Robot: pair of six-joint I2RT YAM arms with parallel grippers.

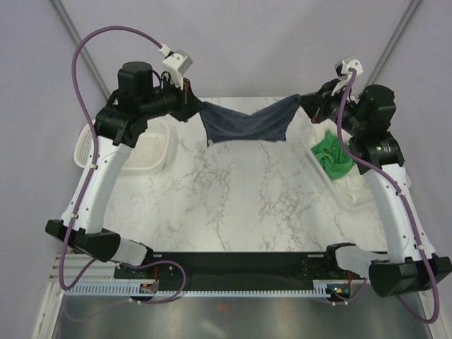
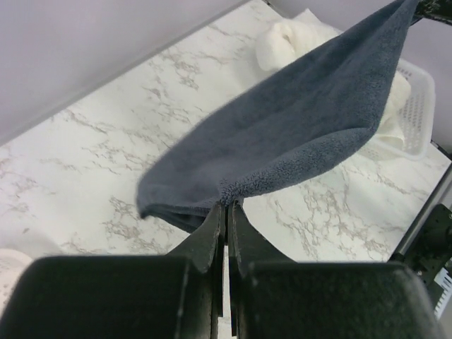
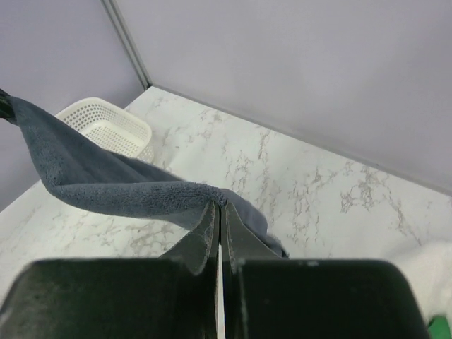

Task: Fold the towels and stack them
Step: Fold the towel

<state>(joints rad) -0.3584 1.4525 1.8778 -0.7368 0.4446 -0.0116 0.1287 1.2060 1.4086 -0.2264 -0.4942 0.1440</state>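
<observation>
The dark navy towel (image 1: 244, 125) hangs stretched in the air over the far side of the table, held by one corner at each end. My left gripper (image 1: 198, 106) is shut on its left corner, and my right gripper (image 1: 299, 100) is shut on its right corner. In the left wrist view the navy towel (image 2: 296, 127) sags away from the closed left gripper (image 2: 227, 205). The right wrist view shows the navy towel (image 3: 106, 183) pinched in the right gripper (image 3: 219, 205). A bright green towel (image 1: 332, 157) lies on a white towel (image 1: 353, 185) in the right basket.
A white perforated basket (image 1: 152, 152) stands at the table's left, partly under my left arm, and shows again as the basket (image 3: 106, 127) in the right wrist view. The right basket (image 2: 417, 106) holds white cloth. Marble tabletop (image 1: 233, 205) lies beneath the hanging towel.
</observation>
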